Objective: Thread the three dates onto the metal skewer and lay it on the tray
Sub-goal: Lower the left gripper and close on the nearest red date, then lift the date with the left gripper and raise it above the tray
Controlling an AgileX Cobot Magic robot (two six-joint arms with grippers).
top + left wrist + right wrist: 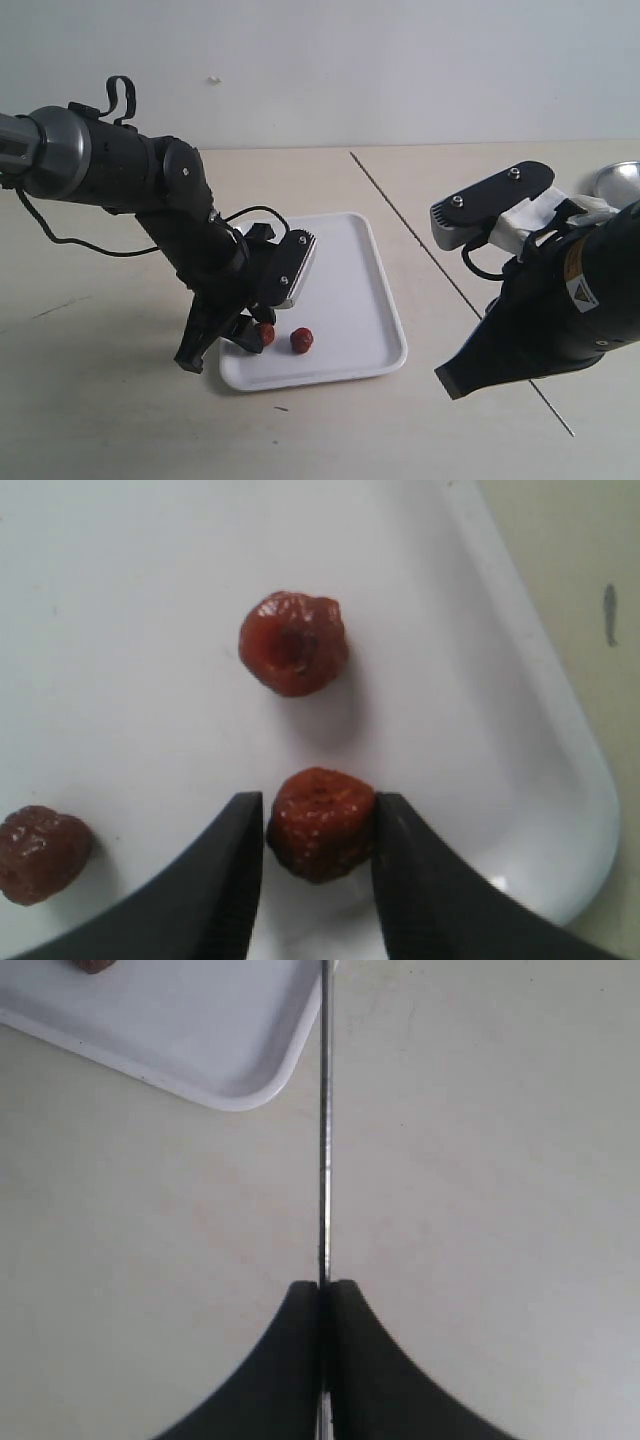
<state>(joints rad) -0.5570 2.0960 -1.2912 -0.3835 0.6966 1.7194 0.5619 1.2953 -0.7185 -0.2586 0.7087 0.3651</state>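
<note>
Pale beige table (110, 420) under a plain white wall (400, 60). We see a white tray (350, 280) lying near the middle of the table and a silver dish (620, 178) at the table's far right edge. Three dates (293, 643) sit on the tray close to its near edge, toward the near left corner. Each is apart from the others, which we judge leaves room for fingers to close around one at a time.

The left gripper (318, 812) is down on the tray, about half open. Its two black fingers (235, 870) rest against opposite sides of one date (320, 830). No clear gap shows between pad and fruit, so we read this as a grip. The other two dates lie free, one just beyond the fingertips and one off to the side. None is on the skewer yet.

The right gripper (322, 1290) hangs over bare table to the right of the tray, well apart from the dates. It is pinched fully together on the skewer (323, 1140), a thin grey rod running straight out from the fingertips and passing just beside a rounded corner of the tray. Its tip is out of the right wrist view. We judge it is held rigid like this so the left arm can lift its date and push it onto the point.
</note>
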